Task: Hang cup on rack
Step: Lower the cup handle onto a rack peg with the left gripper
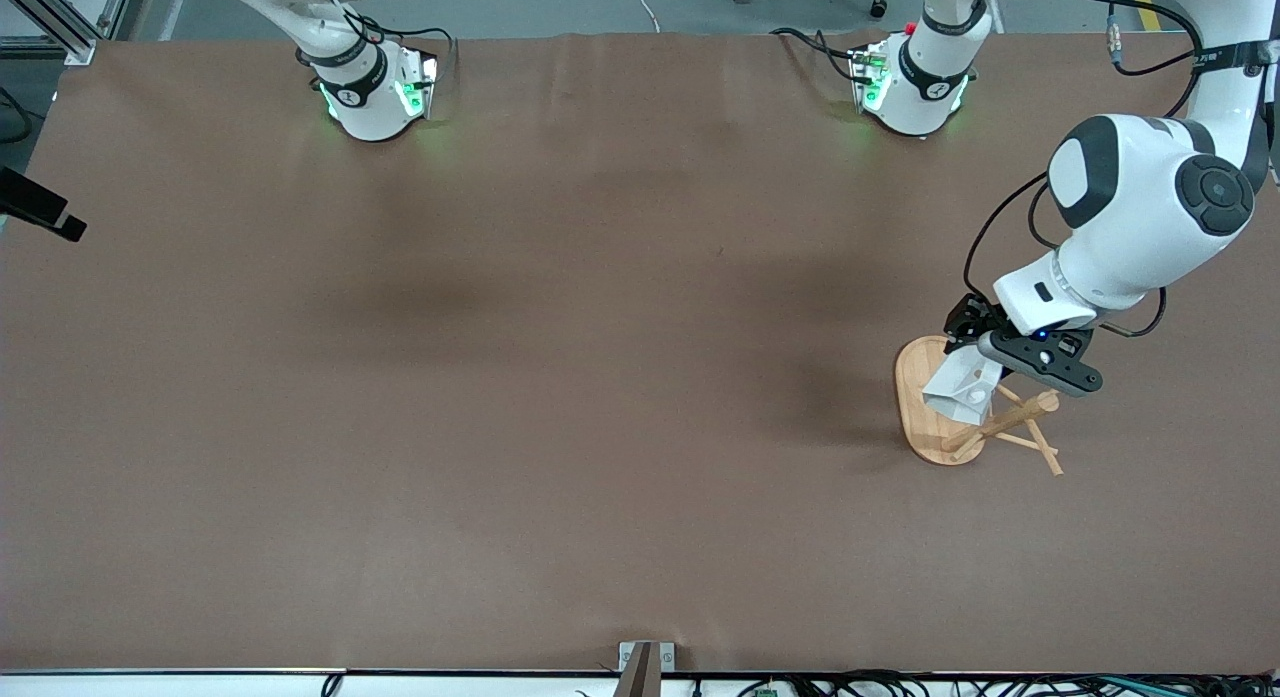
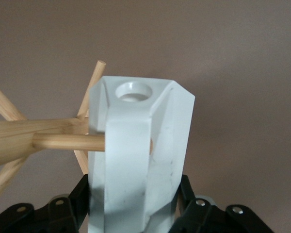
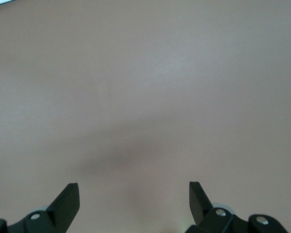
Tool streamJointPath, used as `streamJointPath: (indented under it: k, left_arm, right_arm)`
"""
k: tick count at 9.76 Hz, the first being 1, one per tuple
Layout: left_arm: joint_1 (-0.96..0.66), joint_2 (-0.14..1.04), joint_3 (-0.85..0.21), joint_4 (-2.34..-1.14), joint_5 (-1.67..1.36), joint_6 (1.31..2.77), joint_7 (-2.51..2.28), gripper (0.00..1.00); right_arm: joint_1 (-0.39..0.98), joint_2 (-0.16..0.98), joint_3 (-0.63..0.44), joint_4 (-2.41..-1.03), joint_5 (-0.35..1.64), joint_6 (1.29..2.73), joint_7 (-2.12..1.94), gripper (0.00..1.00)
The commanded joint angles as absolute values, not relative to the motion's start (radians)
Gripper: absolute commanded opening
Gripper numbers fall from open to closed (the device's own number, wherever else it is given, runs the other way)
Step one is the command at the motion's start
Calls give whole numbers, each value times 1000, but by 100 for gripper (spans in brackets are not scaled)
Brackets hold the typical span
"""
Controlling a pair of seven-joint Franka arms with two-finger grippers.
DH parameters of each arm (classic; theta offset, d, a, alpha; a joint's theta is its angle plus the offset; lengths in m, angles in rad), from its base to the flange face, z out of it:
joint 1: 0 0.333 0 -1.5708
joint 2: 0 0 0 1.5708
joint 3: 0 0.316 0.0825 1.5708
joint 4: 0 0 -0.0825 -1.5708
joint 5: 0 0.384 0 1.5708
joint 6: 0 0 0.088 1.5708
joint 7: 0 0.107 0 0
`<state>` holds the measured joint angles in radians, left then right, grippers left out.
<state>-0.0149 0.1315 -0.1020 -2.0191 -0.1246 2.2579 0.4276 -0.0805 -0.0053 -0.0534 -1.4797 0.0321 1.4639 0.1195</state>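
No text, label, brand, number or sign can be read anywhere in these pictures.
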Motion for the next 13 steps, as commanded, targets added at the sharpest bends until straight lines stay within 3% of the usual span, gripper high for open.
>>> streamJointPath:
  k: [1,3,4,5,6,9,13]
  left_arm:
    - [-14,161,-92,-2031,-153,2267,460,5]
    - [-14,170,-87,-2019,-153,2267,460,12]
    - [-14,172,-87,-2013,-153,2267,460,26]
    - [-14,176,-87,-2010,-152,2267,460,85]
    - [-14,176,-87,-2010,-152,2267,456,100]
    - [-24,163,-87,-1958,-152,2211,387,100]
    - [-93,71,-71,-1861,-114,1943,29,100]
  right_arm:
    - [-86,-5,-48,-1474,20,1454,137,100]
    - [-87,-5,-48,-1471,24,1463,141,100]
    - [-89,-5,-49,-1470,26,1456,146,100]
    - [-94,-5,-51,-1471,26,1445,137,100]
    - [-100,-3,-49,-1471,26,1422,132,100]
    - [-98,2,-49,-1474,23,1493,130,100]
    - [-95,2,-49,-1474,15,1491,129,100]
